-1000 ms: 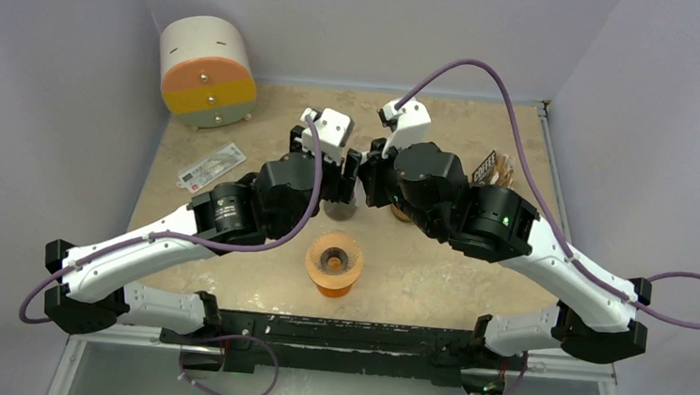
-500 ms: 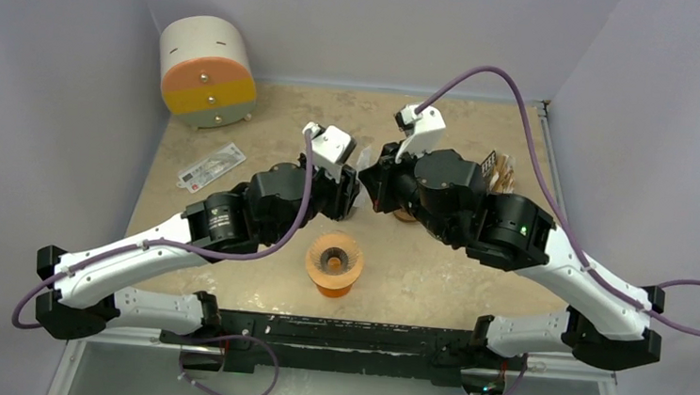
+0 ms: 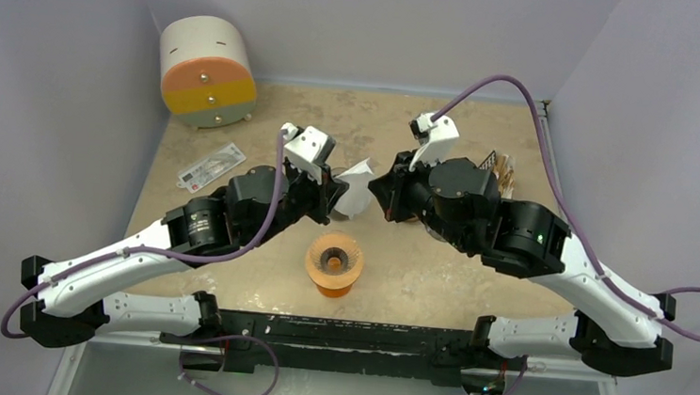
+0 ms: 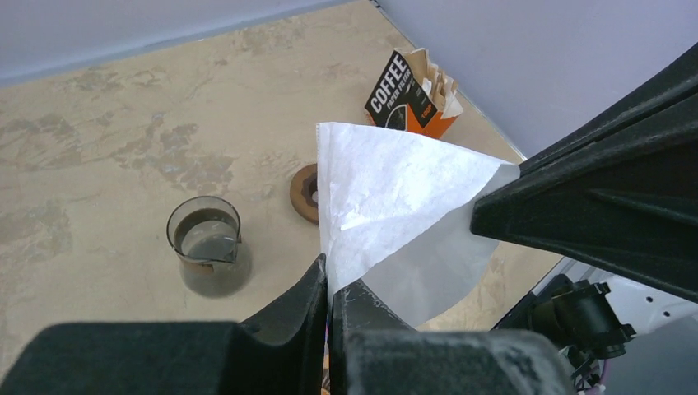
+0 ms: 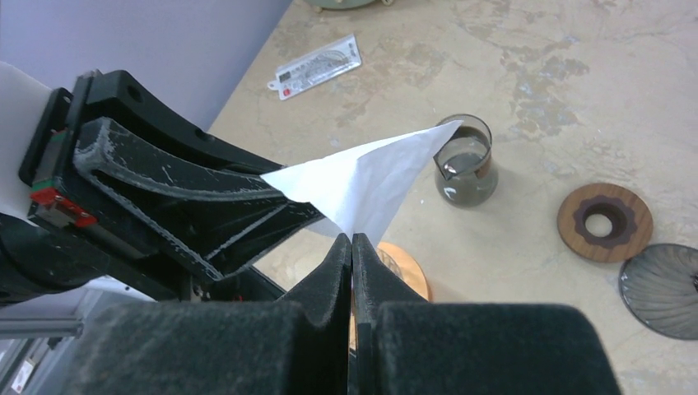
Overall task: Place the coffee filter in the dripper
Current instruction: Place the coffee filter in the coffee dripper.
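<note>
A white paper coffee filter (image 3: 356,190) hangs in the air between my two grippers, above the middle of the table. My left gripper (image 4: 330,278) is shut on one edge of the filter (image 4: 395,185). My right gripper (image 5: 352,239) is shut on the opposite corner of the filter (image 5: 370,177). In the top view the left gripper (image 3: 338,197) and right gripper (image 3: 375,193) face each other a short way apart. The orange dripper (image 3: 333,264) stands on the table just in front of and below them, with nothing in it. Part of the dripper (image 5: 405,278) shows under the right fingers.
A glass beaker (image 4: 207,246) stands under the grippers, beside a wooden ring (image 5: 603,222) and a grey ribbed disc (image 5: 663,290). The coffee filter box (image 4: 410,92) sits at the back right. A small round-topped chest with orange, yellow and green drawers and a card (image 3: 212,166) lie at the left.
My left gripper has shut on the filter that the right gripper held. Both arms have drawn slightly apart, and the filter now shows spread between them.
</note>
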